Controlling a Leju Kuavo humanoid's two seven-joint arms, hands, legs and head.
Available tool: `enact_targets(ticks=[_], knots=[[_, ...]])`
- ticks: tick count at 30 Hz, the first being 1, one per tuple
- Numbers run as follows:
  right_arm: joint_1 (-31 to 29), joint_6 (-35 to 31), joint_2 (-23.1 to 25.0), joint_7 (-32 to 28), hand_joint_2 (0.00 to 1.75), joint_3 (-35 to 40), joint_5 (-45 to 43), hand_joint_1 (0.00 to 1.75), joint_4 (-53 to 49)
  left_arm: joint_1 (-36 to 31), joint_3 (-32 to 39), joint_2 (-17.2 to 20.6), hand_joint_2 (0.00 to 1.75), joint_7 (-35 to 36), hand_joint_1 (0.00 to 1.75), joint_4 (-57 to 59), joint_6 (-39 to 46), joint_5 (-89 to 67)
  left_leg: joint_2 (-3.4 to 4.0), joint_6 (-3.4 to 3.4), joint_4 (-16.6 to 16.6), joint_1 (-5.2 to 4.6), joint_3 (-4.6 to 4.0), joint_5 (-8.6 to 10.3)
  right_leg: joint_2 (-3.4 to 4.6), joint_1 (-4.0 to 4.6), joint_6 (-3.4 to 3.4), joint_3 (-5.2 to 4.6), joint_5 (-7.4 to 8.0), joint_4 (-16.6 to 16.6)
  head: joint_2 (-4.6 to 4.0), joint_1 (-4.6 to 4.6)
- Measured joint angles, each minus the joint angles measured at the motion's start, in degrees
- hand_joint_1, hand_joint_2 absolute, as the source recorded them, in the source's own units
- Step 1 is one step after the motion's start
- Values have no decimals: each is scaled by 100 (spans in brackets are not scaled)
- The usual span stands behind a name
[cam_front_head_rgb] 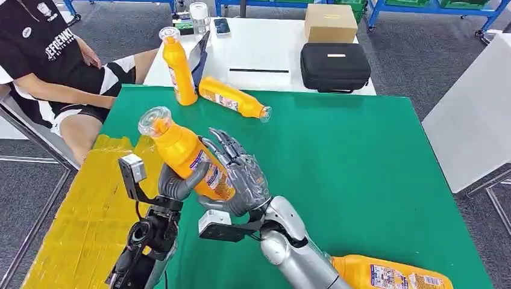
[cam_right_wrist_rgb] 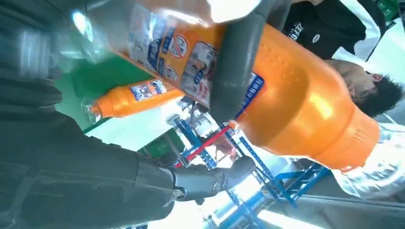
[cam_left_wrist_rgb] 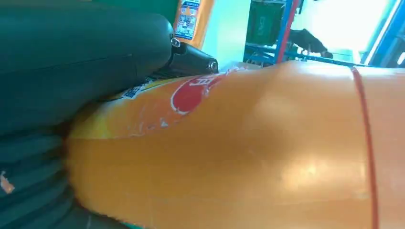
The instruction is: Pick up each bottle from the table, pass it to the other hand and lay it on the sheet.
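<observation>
An orange bottle (cam_front_head_rgb: 184,153) with a clear cap is held tilted above the green table's left part. My left hand (cam_front_head_rgb: 178,183) grips its lower body, the grey thumb wrapped across the label; up close the bottle (cam_left_wrist_rgb: 267,152) lies against that hand (cam_left_wrist_rgb: 57,71). My right hand (cam_front_head_rgb: 241,174) lies against the bottle's right side with its fingers spread and pointing away from me. In the right wrist view the bottle (cam_right_wrist_rgb: 296,95) passes over that hand's straight fingers (cam_right_wrist_rgb: 210,179). The yellow sheet (cam_front_head_rgb: 90,205) covers the table's left edge, just below and left of the bottle.
One orange bottle (cam_front_head_rgb: 178,66) stands upright at the far left, another (cam_front_head_rgb: 232,97) lies beside it, and a third (cam_front_head_rgb: 391,274) lies near my right elbow. A person (cam_front_head_rgb: 54,66) sits at the far left. A black case (cam_front_head_rgb: 335,65) and a cardboard box (cam_front_head_rgb: 329,21) rest on the white table behind.
</observation>
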Motion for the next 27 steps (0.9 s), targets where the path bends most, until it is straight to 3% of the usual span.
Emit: enact_targets(ticks=[15, 21, 25, 27], knots=[[45, -24, -94, 4, 175, 0, -31, 0, -197, -2, 55, 13, 175, -7, 175, 50, 173, 131, 0, 0, 0, -1, 0, 0, 0, 0, 0, -1, 0, -1, 0, 0], [96, -98, -153, 22, 175, 0, -28, 0, -343, -39, 111, 48, 175, -192, 175, 50, 827, -307, 0, 0, 0, 0, 0, 0, 0, 0, 0, -1, 0, 0, 0, 2], [132, -193, -188, 52, 175, -2, 4, 0, -437, -91, 120, 66, 175, -374, 175, 50, 1991, -1346, 2, 0, 0, 0, -1, 0, 0, 0, 0, -2, 0, 0, 0, 2], [132, -193, -188, 52, 175, -2, 4, 0, -437, -91, 120, 66, 175, -374, 175, 50, 1991, -1346, 2, 0, 0, 0, -1, 0, 0, 0, 0, -2, 0, 0, 0, 2]])
